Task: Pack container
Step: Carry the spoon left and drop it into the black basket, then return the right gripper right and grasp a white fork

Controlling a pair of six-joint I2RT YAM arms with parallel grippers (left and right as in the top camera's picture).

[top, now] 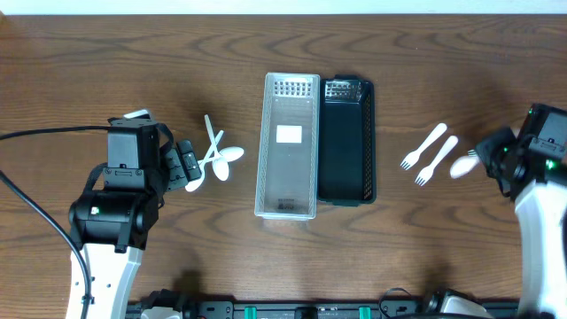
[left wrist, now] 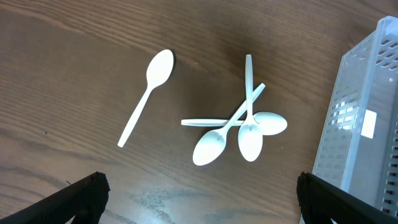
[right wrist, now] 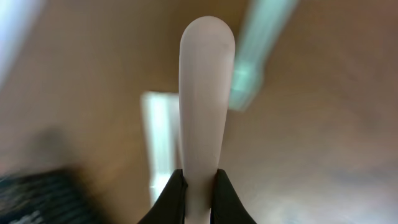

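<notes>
Right gripper: clamped on a white utensil, near the right edge.
Black tray: lies to its left, long axis running far-to-near edge.
Left gripper: spread wide in the air near 3 crossed spoons.

The left arm, at 8 o'clock, has a white lower link, a rounded black joint and a boxy black wrist block; a thin black cable runs from it. The right arm, at 3 o'clock, is white under a black head with green lights. The left gripper and right gripper have matte black fingers.
</notes>
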